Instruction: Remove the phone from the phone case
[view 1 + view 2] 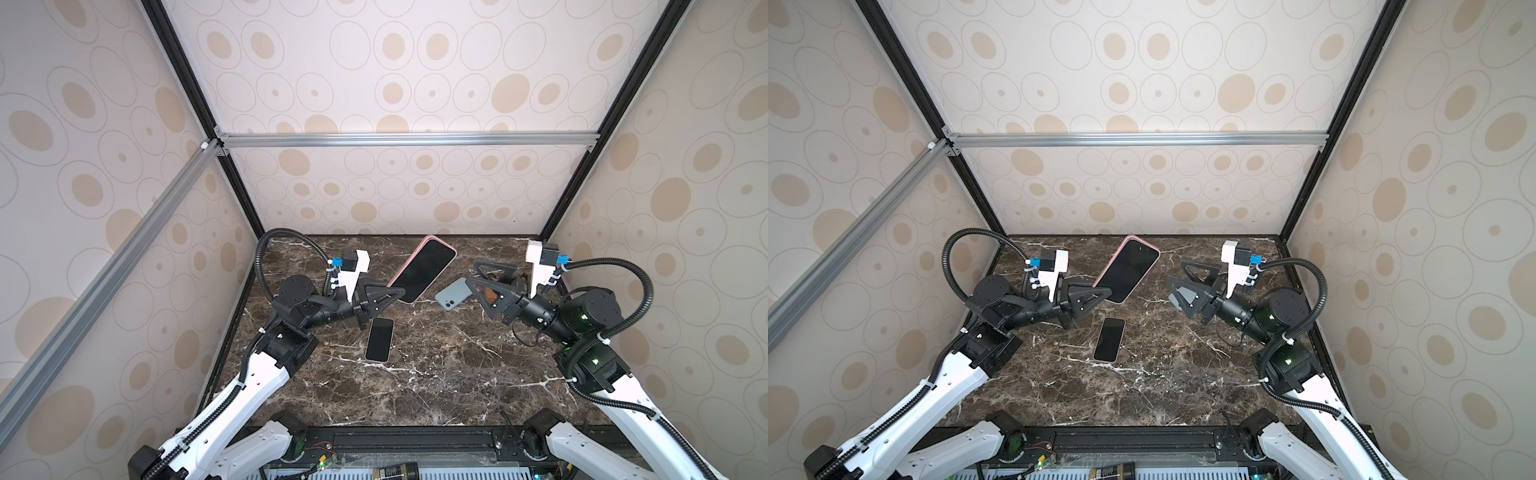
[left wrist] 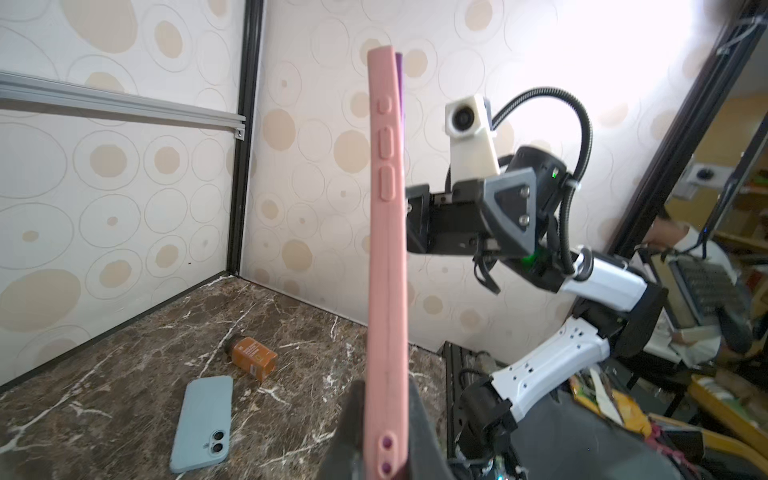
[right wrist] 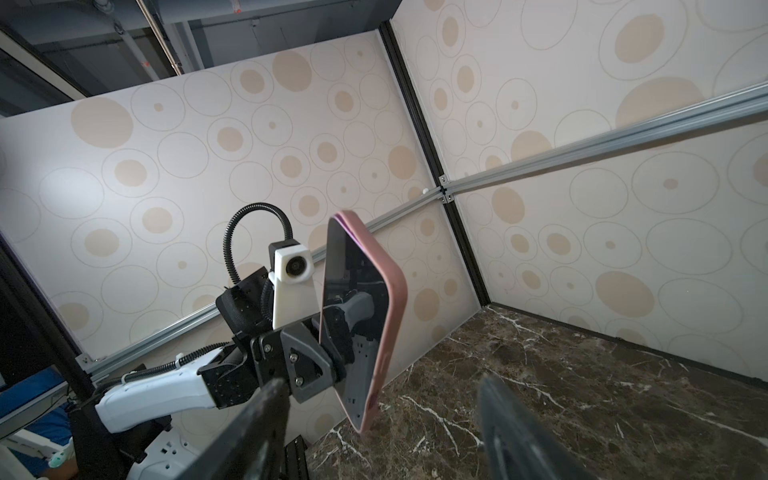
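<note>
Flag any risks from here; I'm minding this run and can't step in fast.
The left gripper pinches the cased phone at one end only, in the air; it may pivot or slip. A drop could hit the second phone on the table. The right gripper, open and apart, may knock it loose closing in.

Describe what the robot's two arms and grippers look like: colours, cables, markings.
The left arm and right arm match: white shells, black joints, ribbed black conduit. The left gripper and right gripper are black with triangular cut-out fingers. Each wrist carries a white camera housing with a blue connector. Green lights glow on the right arm.
</note>
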Controlling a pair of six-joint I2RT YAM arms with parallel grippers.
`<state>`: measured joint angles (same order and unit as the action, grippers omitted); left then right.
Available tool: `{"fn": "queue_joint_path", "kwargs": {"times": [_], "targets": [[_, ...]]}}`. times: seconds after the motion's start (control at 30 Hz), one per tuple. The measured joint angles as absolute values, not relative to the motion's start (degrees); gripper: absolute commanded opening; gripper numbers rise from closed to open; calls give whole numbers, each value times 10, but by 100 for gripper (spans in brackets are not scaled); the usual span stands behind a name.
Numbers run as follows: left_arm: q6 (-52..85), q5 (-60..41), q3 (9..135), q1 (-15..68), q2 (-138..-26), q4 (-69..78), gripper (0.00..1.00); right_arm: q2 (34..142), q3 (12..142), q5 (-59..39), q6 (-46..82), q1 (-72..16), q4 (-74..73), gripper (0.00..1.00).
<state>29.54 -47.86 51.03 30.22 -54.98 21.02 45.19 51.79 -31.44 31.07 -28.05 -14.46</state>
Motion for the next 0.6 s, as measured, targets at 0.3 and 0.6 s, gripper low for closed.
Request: {"fn": "queue_joint_path", "kwargs": {"times": [0.3,0.6], "targets": [[476,-449,474,302,-545,375,0,553,518,-382,295,-317,-210,71],[538,-465,458,307,-545,459,0,623,578,-423,286,-371,-256,70]]}}
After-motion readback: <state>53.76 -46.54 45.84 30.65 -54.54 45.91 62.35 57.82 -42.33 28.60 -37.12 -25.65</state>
